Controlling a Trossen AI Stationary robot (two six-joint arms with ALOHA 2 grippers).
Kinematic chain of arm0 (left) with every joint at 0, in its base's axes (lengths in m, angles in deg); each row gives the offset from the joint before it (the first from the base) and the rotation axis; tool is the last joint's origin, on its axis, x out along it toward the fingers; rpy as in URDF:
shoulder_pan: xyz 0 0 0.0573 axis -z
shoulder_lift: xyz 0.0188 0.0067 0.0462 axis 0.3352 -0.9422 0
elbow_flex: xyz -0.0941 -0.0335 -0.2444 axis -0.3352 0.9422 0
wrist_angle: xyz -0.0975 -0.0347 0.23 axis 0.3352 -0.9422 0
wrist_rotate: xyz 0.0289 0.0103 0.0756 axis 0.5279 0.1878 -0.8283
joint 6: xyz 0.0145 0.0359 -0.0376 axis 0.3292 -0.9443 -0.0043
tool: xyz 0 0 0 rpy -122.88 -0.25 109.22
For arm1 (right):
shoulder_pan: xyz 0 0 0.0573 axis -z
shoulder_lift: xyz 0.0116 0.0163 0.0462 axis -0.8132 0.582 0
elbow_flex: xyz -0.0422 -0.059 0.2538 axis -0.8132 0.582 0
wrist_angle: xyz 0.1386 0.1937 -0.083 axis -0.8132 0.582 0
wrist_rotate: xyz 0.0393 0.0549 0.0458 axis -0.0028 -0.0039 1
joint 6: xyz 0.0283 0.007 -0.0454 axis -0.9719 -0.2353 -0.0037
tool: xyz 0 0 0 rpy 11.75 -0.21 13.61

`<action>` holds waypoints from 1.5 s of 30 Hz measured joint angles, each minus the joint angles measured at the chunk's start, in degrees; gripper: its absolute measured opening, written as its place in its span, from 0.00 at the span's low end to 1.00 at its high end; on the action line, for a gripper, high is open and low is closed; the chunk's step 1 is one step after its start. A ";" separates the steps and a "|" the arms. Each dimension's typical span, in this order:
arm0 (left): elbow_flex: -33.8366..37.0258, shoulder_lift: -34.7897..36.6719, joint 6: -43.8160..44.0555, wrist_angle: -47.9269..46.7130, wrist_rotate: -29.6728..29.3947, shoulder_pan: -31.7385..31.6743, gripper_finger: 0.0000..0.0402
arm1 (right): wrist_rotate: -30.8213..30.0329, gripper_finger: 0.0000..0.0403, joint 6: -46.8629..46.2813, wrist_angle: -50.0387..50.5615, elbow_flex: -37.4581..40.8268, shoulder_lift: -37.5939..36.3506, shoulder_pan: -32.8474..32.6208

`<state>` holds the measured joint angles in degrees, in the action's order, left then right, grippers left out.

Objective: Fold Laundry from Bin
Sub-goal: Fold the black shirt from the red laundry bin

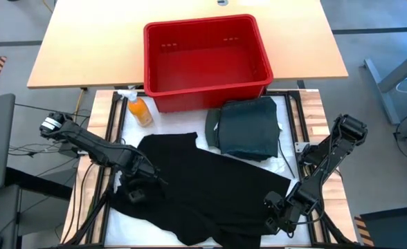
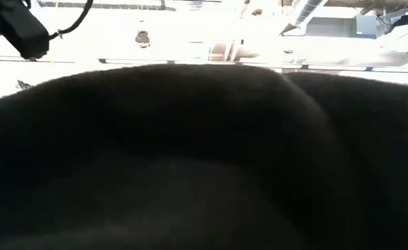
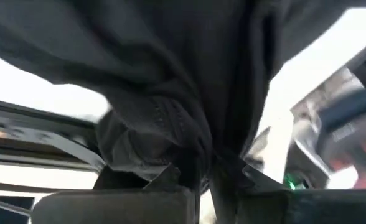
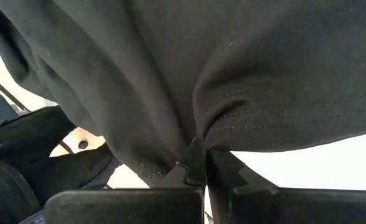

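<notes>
**High view: both claws pinched on the black garment, ready to fold**

High view shows the black garment [image 1: 203,183] spread over the table's near half. The left gripper [image 1: 140,178] is clamped on its left edge, the right gripper [image 1: 278,214] on its near right corner. A folded dark green shirt [image 1: 248,128] lies just before the red bin [image 1: 207,62], at the table's far edge. Lift both ends evenly, keep the cloth taut, and fold clear of the orange bottle [image 1: 140,109].

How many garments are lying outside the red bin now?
2. A black garment is spread across the near work surface; a folded dark green garment lies just in front of the bin. More could be hidden underneath.
</notes>
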<state>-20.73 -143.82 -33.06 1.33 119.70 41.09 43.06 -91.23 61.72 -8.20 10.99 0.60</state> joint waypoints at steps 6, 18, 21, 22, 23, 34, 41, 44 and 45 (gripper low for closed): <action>-0.01 0.01 -0.93 -7.59 -6.88 0.31 0.15 | 0.33 0.05 -0.02 -0.15 0.00 0.01 0.00; -0.03 8.67 4.96 -8.80 -31.70 -4.76 0.38 | 0.75 0.05 -0.22 -0.79 0.00 0.01 0.00; 0.92 11.24 4.74 -9.25 -34.57 -9.29 0.39 | 1.01 0.05 -0.22 -0.80 0.00 0.01 0.00; 1.85 11.83 4.10 -8.93 -34.86 -11.03 0.39 | 1.09 0.05 -0.22 -0.80 0.00 0.01 0.02; 3.10 12.24 3.22 -8.14 -35.02 -12.71 0.39 | 1.13 0.05 -0.22 -0.80 0.00 0.01 0.01; 21.86 13.57 -2.93 8.75 -36.65 -28.79 0.39 | 1.46 0.05 -0.17 -0.74 0.00 0.01 0.02; 22.61 13.41 -6.70 11.33 -39.42 -29.43 0.39 | 2.20 0.05 -0.20 -1.09 0.00 0.01 0.07; 23.52 13.07 -7.68 12.65 -40.97 -30.30 0.39 | 2.36 0.05 -0.20 -1.08 0.00 0.01 0.33; 24.45 13.07 -7.90 13.61 -40.69 -30.77 0.39 | 2.38 0.05 -0.19 -1.08 0.00 0.01 0.43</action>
<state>3.72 -130.75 -40.96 14.94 79.01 10.32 45.44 -91.42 60.63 -8.20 11.00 1.03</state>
